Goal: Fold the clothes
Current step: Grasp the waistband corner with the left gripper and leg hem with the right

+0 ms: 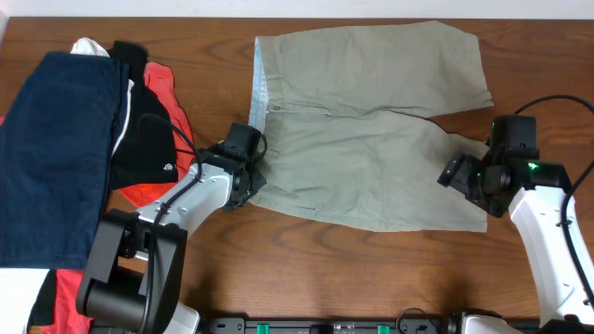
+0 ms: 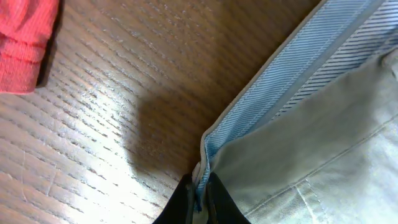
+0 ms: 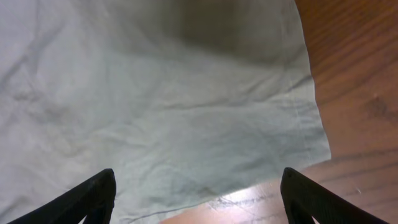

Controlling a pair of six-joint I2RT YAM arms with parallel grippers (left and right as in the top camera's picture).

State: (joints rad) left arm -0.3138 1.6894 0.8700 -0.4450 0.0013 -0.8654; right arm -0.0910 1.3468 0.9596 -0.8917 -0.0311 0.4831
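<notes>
Khaki shorts (image 1: 371, 130), one pair: left end effector (image 2: 200, 196) grips waistband (image 2: 292, 68), right end effector (image 3: 198, 174) released

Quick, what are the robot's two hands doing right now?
Left gripper: closed, pinching the waistband corner of the khaki shorts.
Right gripper: open, holding nothing, over one leg hem.

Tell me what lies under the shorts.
The shorts lie spread on the wooden table, and bare wood shows around them. Whatever is beneath the cloth itself is covered and cannot be seen.

Robot lab — wooden table (image 1: 371, 269), two arms (image 1: 186, 199)
</notes>
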